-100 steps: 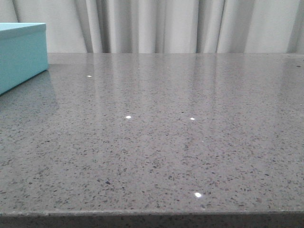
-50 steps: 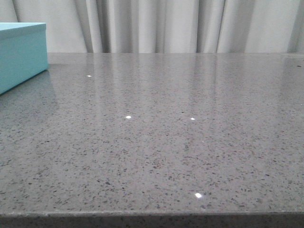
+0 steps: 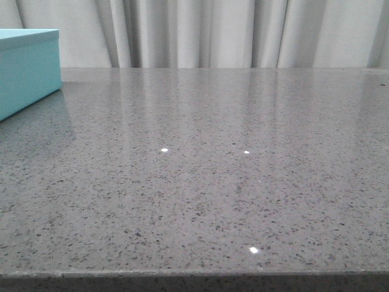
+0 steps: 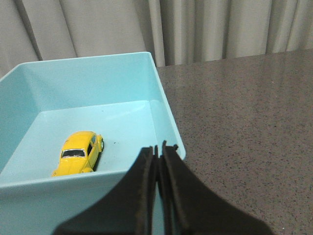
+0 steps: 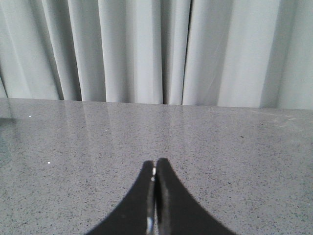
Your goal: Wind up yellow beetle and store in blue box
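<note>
The yellow beetle (image 4: 78, 152) lies on the floor of the blue box (image 4: 166, 105), close to its near wall, in the left wrist view. My left gripper (image 4: 158, 147) is shut and empty, above the box's near corner, apart from the car. The blue box also shows at the far left of the front view (image 3: 27, 70); the car is hidden there. My right gripper (image 5: 155, 162) is shut and empty over bare grey table. Neither gripper shows in the front view.
The grey speckled table (image 3: 213, 182) stretches across the front view, its front edge at the bottom. Pale curtains (image 3: 213, 30) hang behind the table's far edge.
</note>
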Robot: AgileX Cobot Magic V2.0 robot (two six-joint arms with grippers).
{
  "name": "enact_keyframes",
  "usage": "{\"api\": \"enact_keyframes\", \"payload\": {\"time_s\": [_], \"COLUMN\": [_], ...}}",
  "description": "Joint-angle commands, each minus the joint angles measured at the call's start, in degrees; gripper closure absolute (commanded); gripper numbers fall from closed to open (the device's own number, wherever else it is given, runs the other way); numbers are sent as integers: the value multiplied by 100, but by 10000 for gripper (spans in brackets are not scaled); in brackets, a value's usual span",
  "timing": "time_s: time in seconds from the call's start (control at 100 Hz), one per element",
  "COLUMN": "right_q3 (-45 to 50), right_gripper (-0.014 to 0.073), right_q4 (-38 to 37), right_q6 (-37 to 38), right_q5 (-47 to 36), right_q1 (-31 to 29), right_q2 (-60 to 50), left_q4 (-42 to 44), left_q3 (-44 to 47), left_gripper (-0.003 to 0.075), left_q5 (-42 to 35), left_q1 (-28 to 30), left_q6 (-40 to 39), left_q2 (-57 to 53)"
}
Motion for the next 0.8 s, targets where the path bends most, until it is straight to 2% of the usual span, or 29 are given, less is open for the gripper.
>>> {"api": "enact_keyframes", "payload": {"time_s": [0.0,0.1,0.37,0.48,0.6,0.79], "right_q3": [-142,-142,-142,-142,-142,-142], "right_gripper": [711,711,711,711,711,711], "right_q4": [-76,-76,-76,-76,-76,-76], "right_q6": [-43,-43,-43,-43,-43,-43], "right_q5": [-518,-518,-518,-518,-518,-518], "right_q1": [9,9,9,9,9,9], "right_q2": [67,67,67,67,67,67], "left_q4": [-70,-70,91,619,978,1010], "left_q3": [-138,-27,598,859,1049,1420], "left_gripper": [738,739,738,739,738,738], "left_q5": [-488,-547,-1354,-1603,-1611,-1596], "left_q1": [-51,-51,157,261,428,693], "left_q6": [-4,-4,-110,-691,-916,-916], "left_q2": [52,52,-551,-765,-943,-1291]}}
